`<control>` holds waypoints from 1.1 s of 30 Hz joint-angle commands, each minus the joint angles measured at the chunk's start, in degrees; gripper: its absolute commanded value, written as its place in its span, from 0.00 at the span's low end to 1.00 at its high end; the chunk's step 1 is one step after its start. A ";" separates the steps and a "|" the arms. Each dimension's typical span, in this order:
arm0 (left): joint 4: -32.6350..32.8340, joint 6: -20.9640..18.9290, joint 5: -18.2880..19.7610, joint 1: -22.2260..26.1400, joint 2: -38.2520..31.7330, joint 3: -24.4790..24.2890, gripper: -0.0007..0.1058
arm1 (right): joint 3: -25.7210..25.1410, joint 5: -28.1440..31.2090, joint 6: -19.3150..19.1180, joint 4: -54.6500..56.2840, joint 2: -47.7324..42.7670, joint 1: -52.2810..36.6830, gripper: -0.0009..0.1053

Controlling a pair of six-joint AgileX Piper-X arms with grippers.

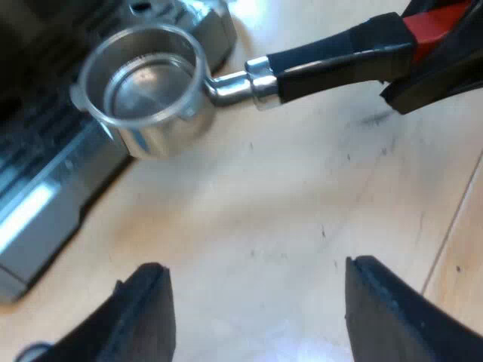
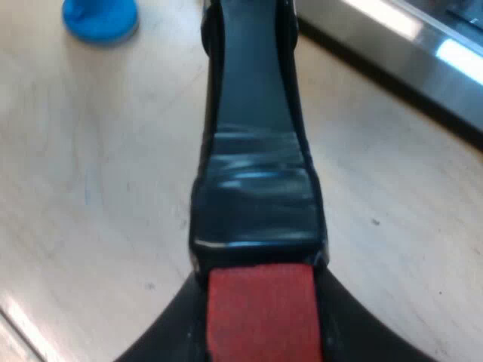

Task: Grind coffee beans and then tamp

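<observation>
The right pincer is clamped on the red end of the handle and has the metal holder out over the pale wooden desk, with its round cup close against the foot of the coffee machine. The cup looks bare inside, shiny metal with no grounds, so I take this to be the start of the grinding step: the holder is being brought to the machine and nothing has been ground yet. Next the cup would need to go up, level, under wherever the grounds come out, which I cannot see from here. The handle has to stay firm in the grip so the cup does not tip. The left pincer hangs over bare desk with its fingers spread wide and nothing between them, free for whatever comes next. A blue tamper stands on the desk past the far end of the handle, well apart from the cup, waiting for the tamping. The machine's metal edge runs close beside the handle, and to my eye that is the one thing it could knock on the way up.
</observation>
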 commanded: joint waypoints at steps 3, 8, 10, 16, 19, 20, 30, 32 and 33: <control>2.16 0.09 -4.46 -0.27 -0.08 -0.45 0.50 | 2.36 -1.05 -0.43 -0.43 -0.92 -1.97 0.01; 1.51 0.09 -4.48 -0.27 -0.08 -0.45 0.50 | 5.48 -5.68 -3.39 -1.92 -0.92 -5.63 0.01; 1.51 0.09 -4.48 -0.27 0.04 -0.45 0.50 | 6.69 -7.99 -4.31 -3.36 -0.92 -6.54 0.01; -0.85 0.09 -6.43 -0.27 3.59 1.51 0.50 | 11.03 -8.20 -4.99 -8.65 -1.04 -8.72 0.01; -3.15 0.09 -6.43 -0.27 5.75 2.55 0.50 | 13.04 -8.20 -6.55 -11.12 -0.99 -9.00 0.01; -3.64 0.09 -6.31 -0.27 6.17 2.63 0.50 | 13.29 -8.20 -6.56 -11.40 -0.99 -8.97 0.01; -6.79 0.09 -6.24 -0.27 9.08 2.85 0.50 | 15.18 -8.10 -6.89 -12.06 3.38 -9.04 0.01; -6.36 0.09 -6.24 -0.27 9.08 2.92 0.50 | 15.18 -8.10 -6.66 -12.29 4.80 -9.04 0.01; -6.08 0.09 -6.24 -0.27 9.08 2.92 0.50 | 15.18 -8.10 -6.16 -12.55 5.82 -9.04 0.01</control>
